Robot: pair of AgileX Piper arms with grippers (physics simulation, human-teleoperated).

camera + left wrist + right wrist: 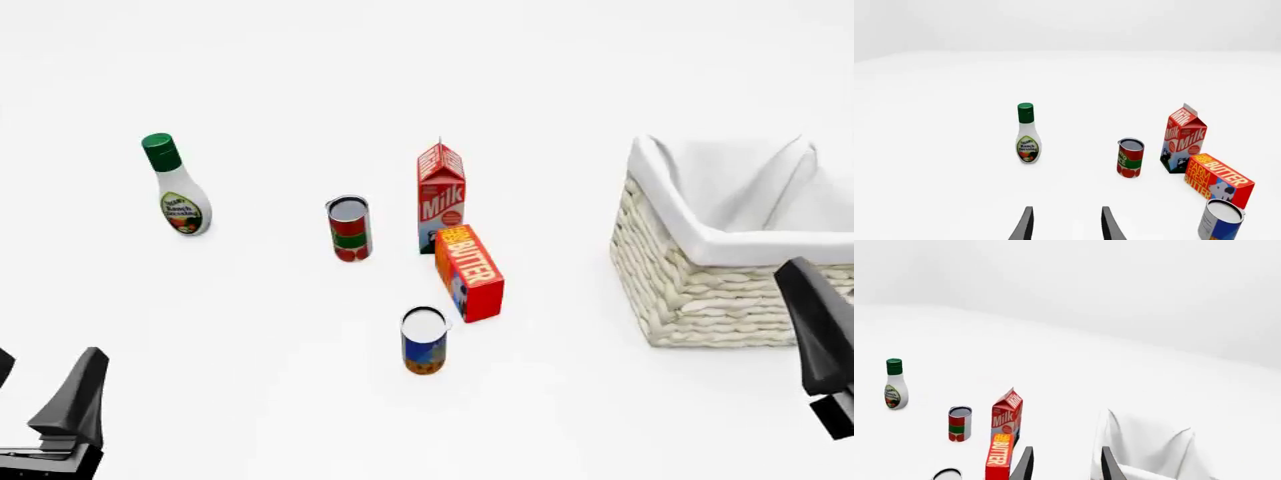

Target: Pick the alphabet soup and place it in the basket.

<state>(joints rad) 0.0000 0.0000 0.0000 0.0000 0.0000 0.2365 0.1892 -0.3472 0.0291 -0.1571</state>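
A ranch dressing bottle [176, 186] with a green cap is standing upright at the upper left of the front view, well apart from everything else. Near the centre of that frame, a red and green can [348, 229] is standing upright, just left of a red milk carton [441, 197]. An orange butter box [469, 271] is sitting just below and right of the carton, close against it, angling toward the lower right. All of them are resting on a plain white table [267, 380] that is filling the whole frame
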